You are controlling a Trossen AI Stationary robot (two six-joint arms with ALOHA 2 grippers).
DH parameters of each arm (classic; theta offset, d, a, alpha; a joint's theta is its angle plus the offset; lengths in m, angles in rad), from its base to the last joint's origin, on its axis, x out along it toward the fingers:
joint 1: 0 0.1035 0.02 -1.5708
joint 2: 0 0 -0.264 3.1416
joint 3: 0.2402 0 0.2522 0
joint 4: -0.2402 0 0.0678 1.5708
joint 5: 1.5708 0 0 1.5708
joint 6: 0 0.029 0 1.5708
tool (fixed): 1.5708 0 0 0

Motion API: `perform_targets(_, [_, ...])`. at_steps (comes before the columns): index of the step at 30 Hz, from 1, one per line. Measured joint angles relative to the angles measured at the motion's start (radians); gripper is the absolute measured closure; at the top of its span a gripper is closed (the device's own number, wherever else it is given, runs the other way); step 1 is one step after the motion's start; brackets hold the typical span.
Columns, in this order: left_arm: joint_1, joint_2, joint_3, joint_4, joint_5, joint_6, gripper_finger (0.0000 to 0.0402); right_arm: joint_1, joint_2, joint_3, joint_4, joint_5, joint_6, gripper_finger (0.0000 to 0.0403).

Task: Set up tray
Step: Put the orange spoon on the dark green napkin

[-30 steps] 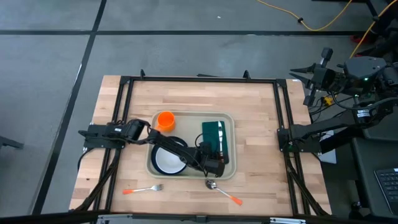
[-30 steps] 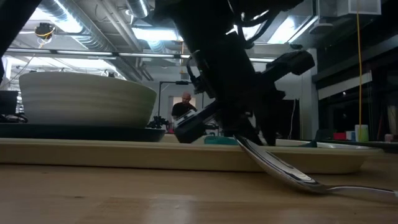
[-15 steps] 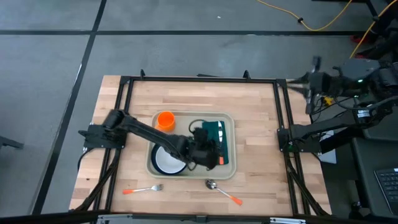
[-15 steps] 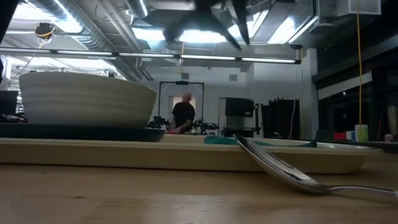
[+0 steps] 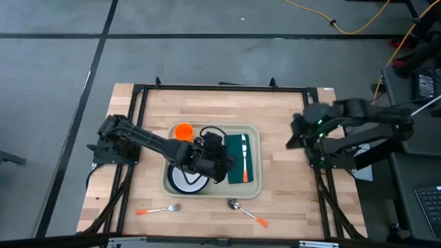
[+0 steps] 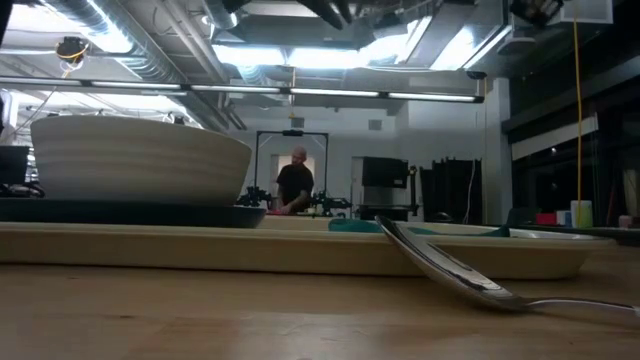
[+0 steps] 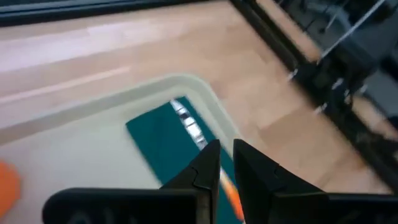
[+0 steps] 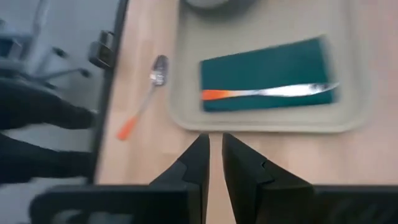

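orange cup (image 5: 182, 131), green napkin (image 5: 238, 158), spoon (image 5: 246, 212), fork (image 5: 158, 209)
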State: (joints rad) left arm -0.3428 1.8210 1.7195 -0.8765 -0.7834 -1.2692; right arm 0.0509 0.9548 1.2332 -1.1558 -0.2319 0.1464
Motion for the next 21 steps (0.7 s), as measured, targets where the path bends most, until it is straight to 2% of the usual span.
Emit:
perform_targets(5, [-0.034, 0.000, 0.000, -0.106, 0.099, 0.056, 0.0366, 0.157, 0.006, -0.149, 0.246, 0.001, 0.307, 0.0353])
perform_targets(10, [-0.085, -0.003, 0.000, -0.262, 0.148, 0.109, 0.0362, 0.360, 0.049, -0.228, 0.571, 0.107, 0.575, 0.0353])
perform_targets(16, [-0.152, -0.008, 0.000, -0.370, 0.117, 0.183, 0.0364, 0.551, 0.190, -0.242, 0.858, 0.233, 0.690, 0.0353])
perform_targets(21, [-0.193, -0.008, 0.000, -0.352, 0.130, 0.254, 0.0364, 0.625, 0.337, -0.242, 1.050, 0.246, 0.754, 0.0353])
